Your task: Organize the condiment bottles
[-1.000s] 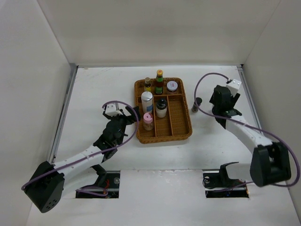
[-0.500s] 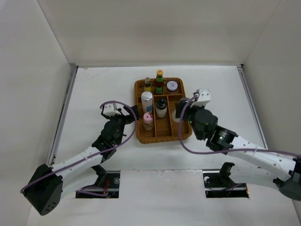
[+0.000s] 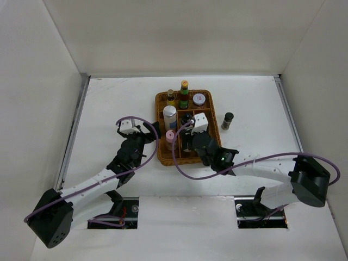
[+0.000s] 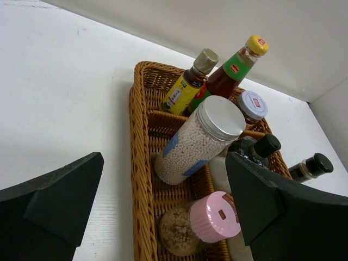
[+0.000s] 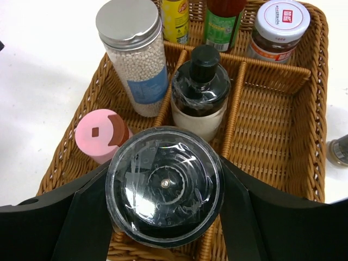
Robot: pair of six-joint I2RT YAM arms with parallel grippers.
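Note:
My right gripper (image 5: pixel 165 185) is shut on a black bottle with a clear film-wrapped top (image 5: pixel 165 185), held over the near middle of the wicker tray (image 5: pixel 321 81); from above this gripper (image 3: pixel 191 142) is over the tray (image 3: pixel 161 156). In the tray stand a silver-lidded white jar (image 5: pixel 133 49), a pink-lidded jar (image 5: pixel 100 133), a black-capped bottle (image 5: pixel 202 89), a yellow-label bottle (image 4: pixel 185 89), an orange-capped sauce bottle (image 4: pixel 234 70) and a white-lidded jar (image 5: pixel 280 24). My left gripper (image 4: pixel 163 163) stands open just left of the tray, level with the pink-lidded jar (image 4: pixel 215 217).
A black-lidded shaker (image 3: pixel 228 120) stands alone on the white table right of the tray. The tray's right-hand long compartment (image 5: pixel 266 125) holds nothing. Walls close the table on the left, back and right.
My right arm has swung from the right side of the table, near the shaker, leftward over the tray's near middle. The left arm has barely moved.

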